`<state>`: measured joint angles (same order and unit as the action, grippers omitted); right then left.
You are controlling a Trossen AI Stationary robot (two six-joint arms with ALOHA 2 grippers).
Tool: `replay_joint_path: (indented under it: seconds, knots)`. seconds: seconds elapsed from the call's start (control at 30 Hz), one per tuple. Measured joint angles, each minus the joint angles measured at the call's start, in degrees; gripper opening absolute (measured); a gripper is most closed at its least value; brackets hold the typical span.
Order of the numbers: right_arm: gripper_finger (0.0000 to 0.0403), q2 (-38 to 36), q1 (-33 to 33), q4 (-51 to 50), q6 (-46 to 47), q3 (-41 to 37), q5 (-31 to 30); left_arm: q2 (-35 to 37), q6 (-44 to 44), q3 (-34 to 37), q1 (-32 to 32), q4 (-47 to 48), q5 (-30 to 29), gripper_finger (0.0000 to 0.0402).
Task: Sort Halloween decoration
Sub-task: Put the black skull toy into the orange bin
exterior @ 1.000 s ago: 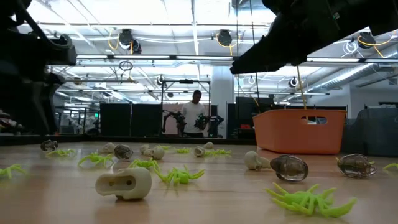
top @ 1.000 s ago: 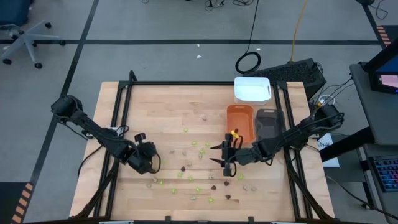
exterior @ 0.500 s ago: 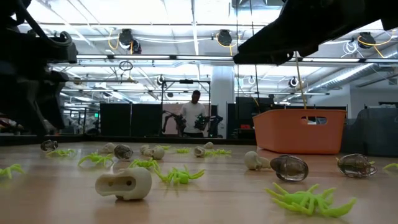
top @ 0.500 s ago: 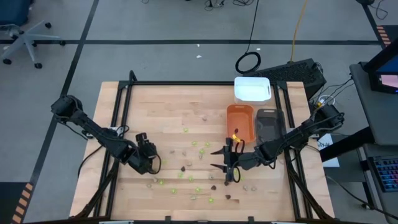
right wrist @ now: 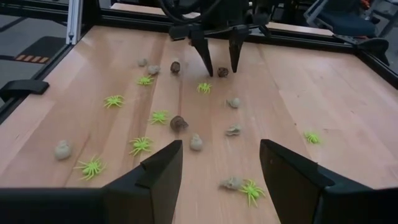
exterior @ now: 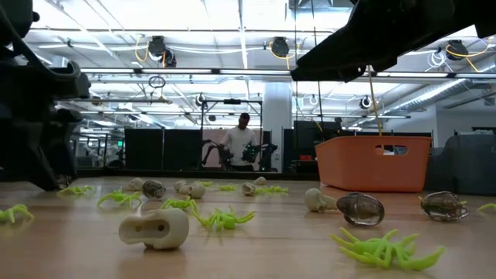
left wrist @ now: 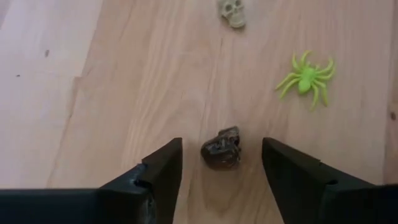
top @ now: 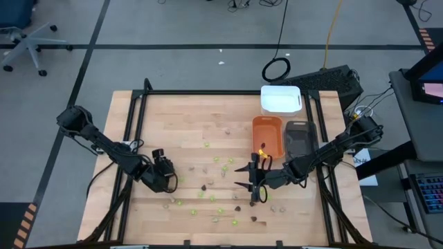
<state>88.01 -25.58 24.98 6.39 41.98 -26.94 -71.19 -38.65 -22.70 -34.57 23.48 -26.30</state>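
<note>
Left wrist view: left gripper low over the wooden table, fingers spread wide, holding nothing. A small dark brown skull-shaped piece lies on the wood in the gap between the fingertips, touching neither. Just beyond it a lime-green plastic spider and a pale beige-grey skull piece, both loose on the table.

High view: that gripper sits at the table's left-front area. Right gripper hovers near the middle-front, just in front of the orange rectangular plastic tray. Its fingers are wide apart too, nothing between them.

Remaining Halloween decorations are scattered across the table's middle and front: green spiders, brown pieces, beige skulls. All are on bare wood; none visible in a tray.

Dark grey tray touches the orange one on its right; white tray stands just behind both.

Low view: a person stands far back in the room.
</note>
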Motion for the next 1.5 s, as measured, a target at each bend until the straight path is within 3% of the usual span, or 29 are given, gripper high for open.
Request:
replay_joint_path:
  seconds: [0.6,0.83,1.0,1.3,1.5]
  knots:
    - [0.0199,0.0,0.0,0.5,0.2,0.0,0.0,0.1,3.5,4.3,0.0,-7.2,1.1,0.0053]
    - [0.0199,0.0,0.0,0.5,0.4,0.0,0.0,0.1,6.6,3.7,0.0,-9.0,-0.3,0.0067]
    - [0.0199,0.0,0.0,0.5,0.5,0.0,0.0,0.0,13.6,0.9,0.2,-8.9,-3.0,0.0065]
    - [0.0199,0.0,0.0,0.5,0.2,0.0,0.1,0.1,33.0,-5.2,0.1,-9.7,-9.6,0.0064]
    - [0.0199,0.0,0.0,0.5,-0.2,0.0,0.1,0.1,50.5,-7.2,0.1,-13.1,-11.3,0.0064]
